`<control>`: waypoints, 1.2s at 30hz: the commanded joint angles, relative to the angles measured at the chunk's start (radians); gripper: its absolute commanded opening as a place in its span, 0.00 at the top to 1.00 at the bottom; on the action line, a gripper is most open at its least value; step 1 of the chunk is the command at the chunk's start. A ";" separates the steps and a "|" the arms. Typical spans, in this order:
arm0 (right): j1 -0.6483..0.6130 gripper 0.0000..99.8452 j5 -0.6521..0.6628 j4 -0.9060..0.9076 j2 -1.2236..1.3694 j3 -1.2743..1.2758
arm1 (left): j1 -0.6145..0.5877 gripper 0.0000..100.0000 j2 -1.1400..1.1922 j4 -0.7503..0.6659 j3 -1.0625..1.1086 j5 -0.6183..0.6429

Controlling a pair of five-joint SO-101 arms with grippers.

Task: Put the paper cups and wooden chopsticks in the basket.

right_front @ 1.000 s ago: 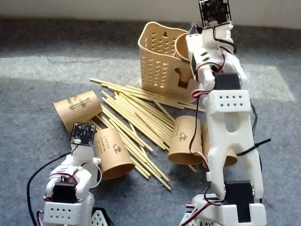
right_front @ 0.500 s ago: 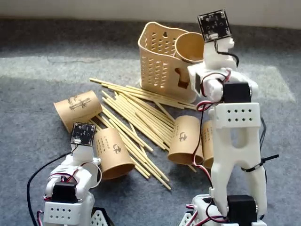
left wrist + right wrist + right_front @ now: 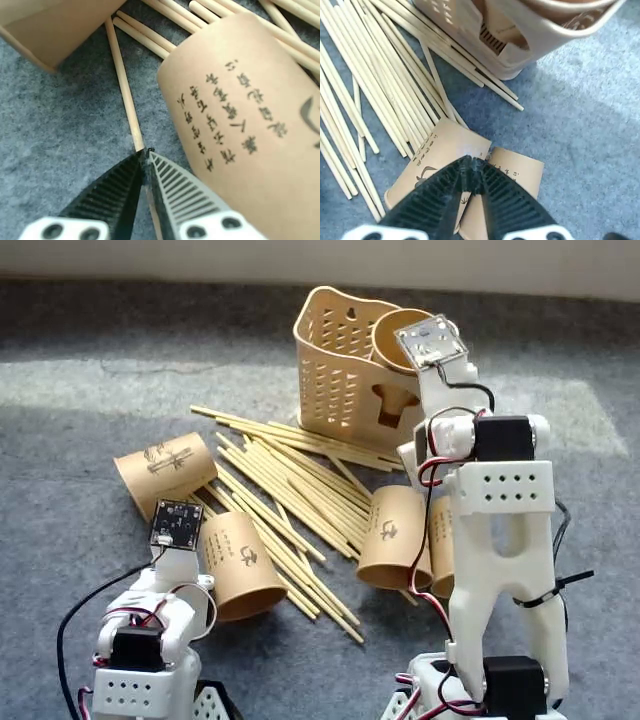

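The tan basket [image 3: 345,365] stands at the back with one paper cup [image 3: 400,335] inside it, leaning on the rim. Wooden chopsticks [image 3: 290,485] lie fanned out in front of the basket. Several paper cups lie on their sides: one at the left [image 3: 165,472], one near the left arm [image 3: 235,565], two by the right arm [image 3: 393,537]. My right gripper [image 3: 471,165] is shut and empty, hanging over those two cups [image 3: 445,152] just short of the basket [image 3: 520,40]. My left gripper [image 3: 146,154] is shut, its tips over the middle of a chopstick [image 3: 122,90] beside a lying cup [image 3: 250,120].
Everything rests on a grey carpet [image 3: 90,440]. Open carpet lies left of the chopsticks and right of the basket [image 3: 580,430]. Another lying cup [image 3: 55,25] is beyond the left gripper.
The right arm has drawn back from over the basket and tipped its wrist downward, leaving the cup in the basket. The left arm has stayed still.
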 commanded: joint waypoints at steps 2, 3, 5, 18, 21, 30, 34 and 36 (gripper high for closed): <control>-0.021 0.98 0.014 0.038 -0.064 0.002 | -0.002 0.99 -0.010 0.005 0.019 -0.008; -0.025 0.98 0.014 0.030 -0.090 0.027 | -0.002 0.99 -0.010 0.005 0.019 -0.008; -0.033 0.98 0.015 0.001 -0.168 0.097 | -0.002 0.99 -0.010 0.005 0.019 -0.008; -0.076 0.79 0.017 -0.254 -0.766 0.760 | -0.002 0.99 -0.010 0.005 0.019 -0.008; -0.108 0.77 0.020 -0.243 -0.891 0.823 | -0.002 0.99 -0.010 0.005 0.019 -0.008; -0.200 0.77 0.117 -0.173 -1.033 0.929 | -0.002 0.99 -0.010 0.005 0.019 -0.008; -0.216 0.77 0.186 -0.139 -1.033 0.951 | -0.002 0.99 -0.010 0.005 0.019 -0.008; -0.217 0.77 0.222 -0.122 -1.033 0.952 | -0.002 0.99 -0.010 0.005 0.019 -0.008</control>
